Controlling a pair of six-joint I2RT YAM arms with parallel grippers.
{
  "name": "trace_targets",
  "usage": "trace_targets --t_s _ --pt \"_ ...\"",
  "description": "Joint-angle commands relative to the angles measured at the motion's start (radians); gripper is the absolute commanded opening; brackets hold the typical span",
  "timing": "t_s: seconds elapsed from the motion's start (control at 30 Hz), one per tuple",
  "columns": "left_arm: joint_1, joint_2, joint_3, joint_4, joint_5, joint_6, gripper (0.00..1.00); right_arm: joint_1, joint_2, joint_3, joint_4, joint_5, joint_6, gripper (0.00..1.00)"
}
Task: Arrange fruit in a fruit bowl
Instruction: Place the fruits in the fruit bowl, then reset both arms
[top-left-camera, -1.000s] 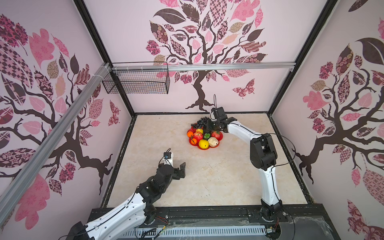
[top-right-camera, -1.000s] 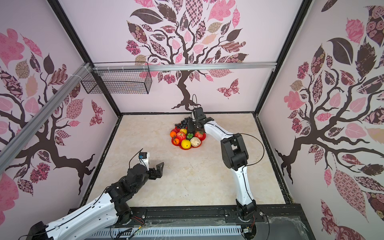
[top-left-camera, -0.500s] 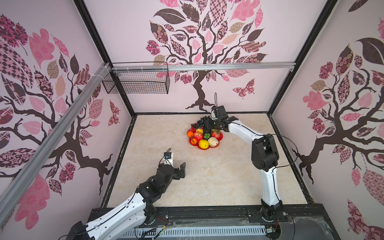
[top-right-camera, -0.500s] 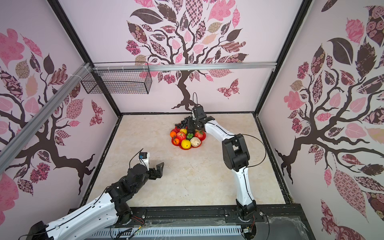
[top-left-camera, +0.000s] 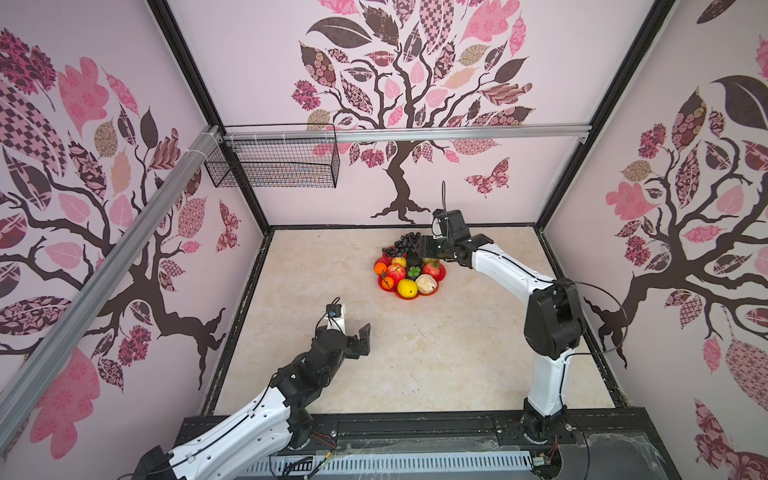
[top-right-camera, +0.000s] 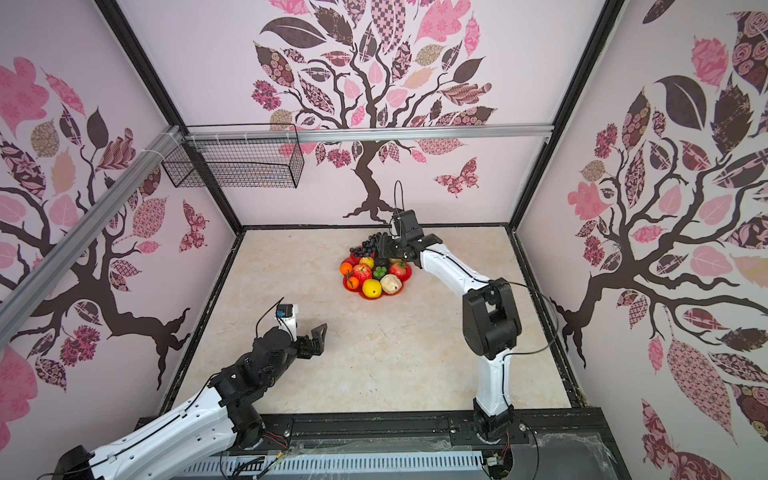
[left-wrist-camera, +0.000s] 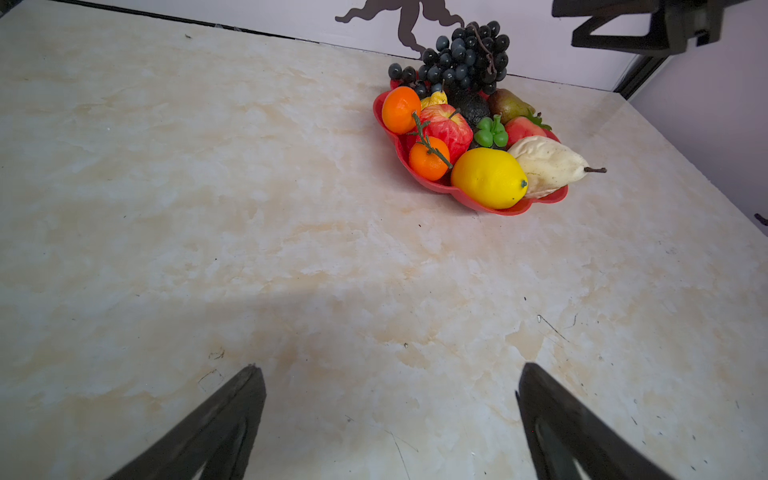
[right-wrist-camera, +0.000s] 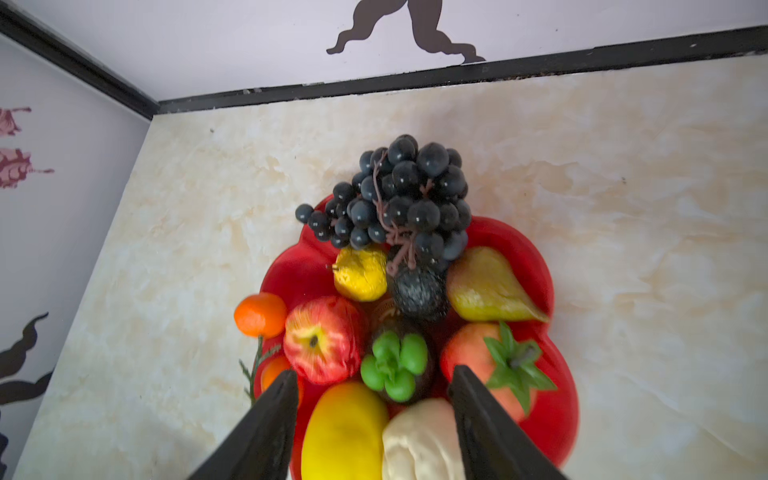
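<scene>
Left wrist view looks across a pale marble-patterned tabletop (left-wrist-camera: 249, 208), cream with tan veining and flecked with small dark specks and thin scratches. The left gripper (left-wrist-camera: 386, 370) hangs over a bare stretch of it, its two black fingers spread wide with nothing between them.

In both top views three pale pink walls (top-left-camera: 249, 62) box in the tabletop. They are printed with brown trees, pink and patterned leaves, and butterflies. Black frame posts (top-left-camera: 602, 112) run up the back corners, and a black strip edges the table where it meets the walls. A silver rail (top-left-camera: 457, 133) crosses the back wall and another slants along the left wall. A black wire basket (top-left-camera: 274, 164) hangs where the two rails meet, well above the table. A black base bar (top-left-camera: 415, 428) at the near edge carries both arms.

The red scalloped bowl (right-wrist-camera: 519, 245) sits on the table toward the back wall, near the middle, and is full of fruit. Dark grapes (right-wrist-camera: 407, 195) are piled on its far side and spill over the rim. A lemon (left-wrist-camera: 488, 178) and a cream knobbly piece (left-wrist-camera: 544, 164) lie on the near side. An apple (right-wrist-camera: 322, 338), two oranges (left-wrist-camera: 401, 109), a pear (right-wrist-camera: 486, 286) and an avocado (right-wrist-camera: 417, 291) fill the space between.

The right gripper (right-wrist-camera: 374, 374) hovers just over the bowl, its fingers parted and empty.
</scene>
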Motion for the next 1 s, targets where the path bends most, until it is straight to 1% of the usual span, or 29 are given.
trace_targets --t_s 0.0,0.13,0.17,0.2,0.27,0.3,0.4,0.43,0.53,0.57,0.6,0.67,0.8,0.87,0.93,0.97 --pt "0.003 -0.031 0.071 -0.017 -0.035 0.018 0.98 -0.006 -0.241 -0.088 0.031 0.080 -0.040 0.71" --pt "0.004 -0.030 0.091 0.064 -0.155 0.019 0.98 -0.006 -0.491 -0.348 0.175 0.193 -0.081 0.83" --pt "0.004 -0.018 0.095 0.093 -0.192 0.026 0.98 -0.006 -0.547 -0.411 0.218 0.224 -0.089 0.85" --pt "0.005 -0.006 0.102 0.110 -0.224 0.031 0.98 -0.006 -0.595 -0.457 0.248 0.252 -0.095 0.87" --pt "0.004 0.033 0.119 0.145 -0.310 0.037 0.98 -0.006 -0.680 -0.544 0.290 0.322 -0.113 0.97" --pt "0.005 0.051 0.126 0.159 -0.342 0.045 0.98 -0.006 -0.714 -0.588 0.320 0.346 -0.129 0.99" --pt "0.005 0.102 0.141 0.208 -0.464 0.081 0.98 -0.006 -0.815 -0.754 0.459 0.408 -0.187 1.00" --pt "0.005 0.117 0.138 0.249 -0.503 0.113 0.98 -0.007 -0.839 -0.808 0.499 0.449 -0.199 1.00" --pt "0.021 0.177 0.091 0.468 -0.599 0.286 0.98 -0.007 -0.861 -0.951 0.621 0.524 -0.279 1.00" --pt "0.047 0.202 0.083 0.507 -0.599 0.329 0.98 -0.007 -0.861 -1.005 0.679 0.544 -0.316 1.00" --pt "0.084 0.224 0.087 0.514 -0.588 0.341 0.98 -0.007 -0.859 -1.047 0.734 0.574 -0.331 1.00" --pt "0.182 0.276 0.102 0.490 -0.549 0.328 0.98 -0.017 -0.858 -1.111 0.815 0.642 -0.339 1.00" --pt "0.308 0.355 0.090 0.565 -0.505 0.358 0.98 -0.057 -0.806 -1.188 0.941 0.673 -0.383 1.00" --pt "0.370 0.384 0.082 0.577 -0.474 0.345 0.98 -0.079 -0.759 -1.211 0.981 0.690 -0.405 1.00" --pt "0.414 0.418 0.063 0.618 -0.437 0.352 0.98 -0.098 -0.723 -1.243 1.029 0.693 -0.417 1.00" --pt "0.429 0.445 0.053 0.643 -0.443 0.362 0.98 -0.106 -0.705 -1.266 1.070 0.689 -0.421 1.00"
